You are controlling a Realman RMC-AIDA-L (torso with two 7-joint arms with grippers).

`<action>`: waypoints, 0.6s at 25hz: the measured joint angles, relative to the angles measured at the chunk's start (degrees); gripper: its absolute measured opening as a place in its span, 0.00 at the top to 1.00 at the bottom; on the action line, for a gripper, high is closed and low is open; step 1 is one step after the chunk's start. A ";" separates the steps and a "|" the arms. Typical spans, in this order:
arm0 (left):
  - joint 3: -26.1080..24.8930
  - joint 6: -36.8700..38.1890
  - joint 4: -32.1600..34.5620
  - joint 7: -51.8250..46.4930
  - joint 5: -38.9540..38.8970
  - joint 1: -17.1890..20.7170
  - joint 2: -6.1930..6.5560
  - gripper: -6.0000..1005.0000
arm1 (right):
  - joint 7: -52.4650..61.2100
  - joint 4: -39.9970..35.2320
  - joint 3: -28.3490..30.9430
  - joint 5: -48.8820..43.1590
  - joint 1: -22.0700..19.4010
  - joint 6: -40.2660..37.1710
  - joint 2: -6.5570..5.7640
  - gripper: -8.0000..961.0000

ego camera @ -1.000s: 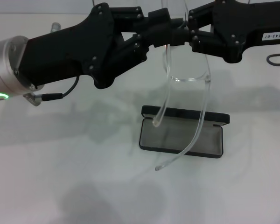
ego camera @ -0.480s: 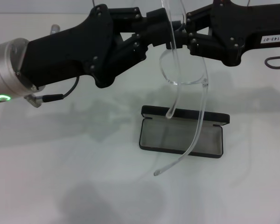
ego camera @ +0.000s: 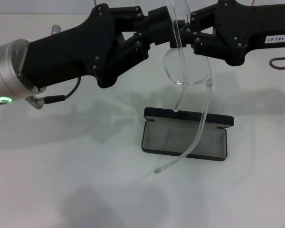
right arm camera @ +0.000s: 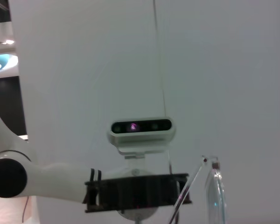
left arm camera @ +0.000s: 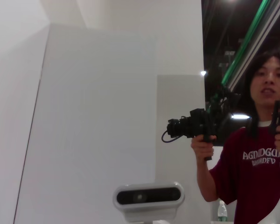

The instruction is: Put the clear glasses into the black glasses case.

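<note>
You have the clear glasses (ego camera: 187, 71) up in the air between both arms, above the back half of the worktop (ego camera: 85, 190), with the black glasses case (ego camera: 184, 135) lying open beneath them, a little right of centre and well clear of every edge. The left gripper (ego camera: 167, 29) and the right gripper (ego camera: 190, 32) meet at the top of the frame, and each looks clamped on it, though the fingertips are too crowded together for you to be sure which one carries the weight.

The trouble I would expect is with the temples. They hang unfolded and splayed: one tip dangles just over the case's raised lid, the other sweeps down past the case's front rim toward the bare worktop. Lower them like this and the long temple will likely land outside the case, or catch the rim and push the light case along the surface. Clear plastic held by a thin edge may also slip or twist if the two grippers pull against each other.

For room, you have plenty. The worktop is bare in front of and to the left of the case, and the cable loop (ego camera: 281, 60) near the right edge hangs from the right arm, well apart from the case. The crowding is overhead, where both arms nearly touch.
</note>
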 joint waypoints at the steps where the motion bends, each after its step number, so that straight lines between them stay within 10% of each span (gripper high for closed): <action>1: 0.03 0.07 0.06 -0.02 -0.05 0.04 -0.01 0.84 | -0.14 0.02 0.00 -0.08 -0.13 0.17 -0.01 0.87; 15: 0.37 -2.03 -0.76 2.23 -0.09 -0.01 -0.26 0.85 | -1.35 0.98 -2.52 1.80 0.31 1.65 0.16 0.87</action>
